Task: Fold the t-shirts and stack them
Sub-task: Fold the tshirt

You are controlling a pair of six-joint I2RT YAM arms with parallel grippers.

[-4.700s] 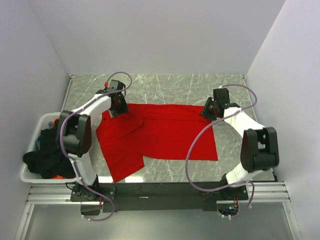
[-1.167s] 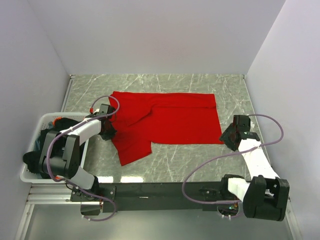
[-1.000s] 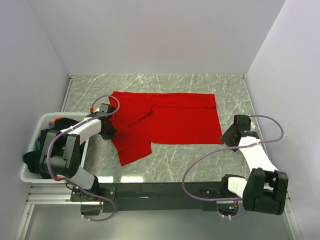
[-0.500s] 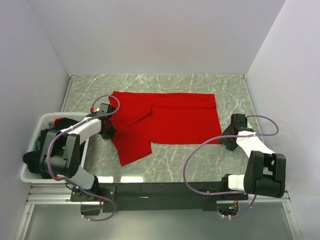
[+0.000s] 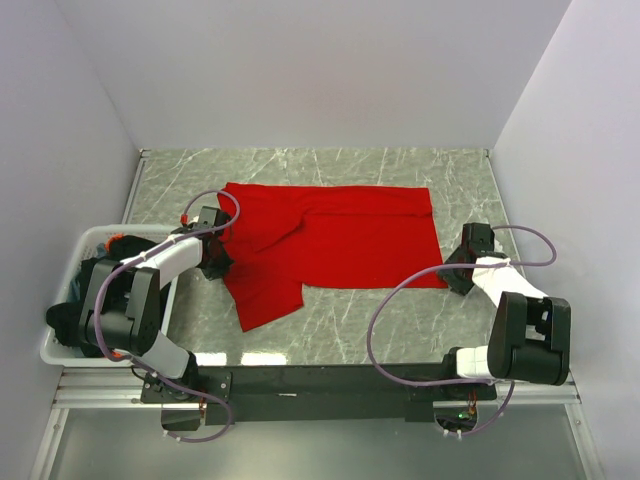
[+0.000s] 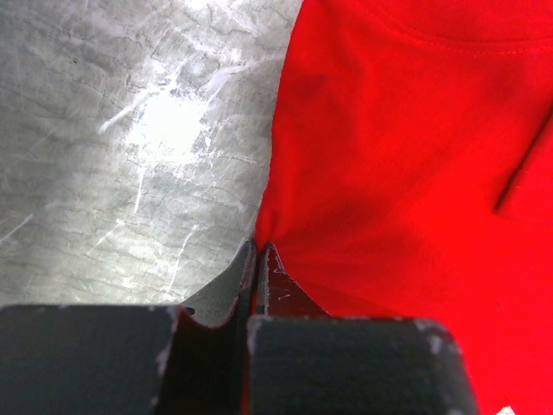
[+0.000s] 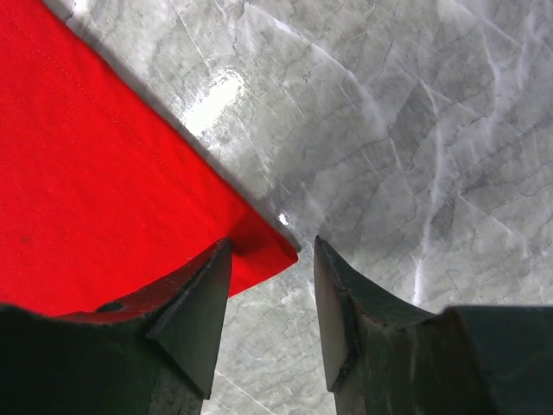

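Red cloth takes up the middle of the grey marbled surface (image 5: 350, 330): the red t-shirt (image 5: 340, 240) lies flat and spread out, nearer to the far edge than to the near one. Its long axis runs from the left edge to the right edge. The straight hem faces the right edge, and one sleeve sticks out toward the near edge at the left end. Near that end a flap of cloth is folded over the body.

A white slotted basket (image 5: 88, 236) stands at the left edge, close to the near left corner, with black t-shirts (image 5: 90, 300) heaped inside. The left arm reaches over it, so part of the heap is covered, and how many shirts are there I cannot tell. A purple cable (image 5: 371, 325) of the right arm loops above the bare surface in front of the shirt.

The left hand (image 6: 257, 259) is closed and pinches the left border of the red t-shirt, where creases run to its tips. The right hand (image 7: 272, 259) is low at the near right corner of the shirt, with its jaws apart on either side of that corner. From above, both grasp points are hidden under the hands
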